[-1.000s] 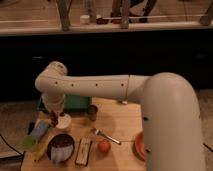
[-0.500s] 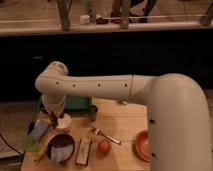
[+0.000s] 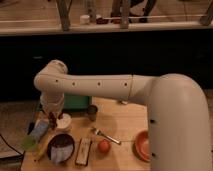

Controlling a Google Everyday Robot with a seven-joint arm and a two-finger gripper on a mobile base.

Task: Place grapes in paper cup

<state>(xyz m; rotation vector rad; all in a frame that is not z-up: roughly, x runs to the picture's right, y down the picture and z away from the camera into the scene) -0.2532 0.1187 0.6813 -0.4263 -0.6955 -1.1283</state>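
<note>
At lower left the claw (image 3: 54, 118) hangs just beside the paper cup (image 3: 64, 123) on the bench (image 3: 122, 125). We cannot tell its grip, and we cannot make out the grapes. A grey metal cup (image 3: 92, 112), fork (image 3: 105, 135), orange-red fruit (image 3: 103, 146) and dark bowl (image 3: 61, 147) crowd near. Since a second ago the arm's bulk has drawn right, baring more of the orange dish (image 3: 142, 145).
</note>
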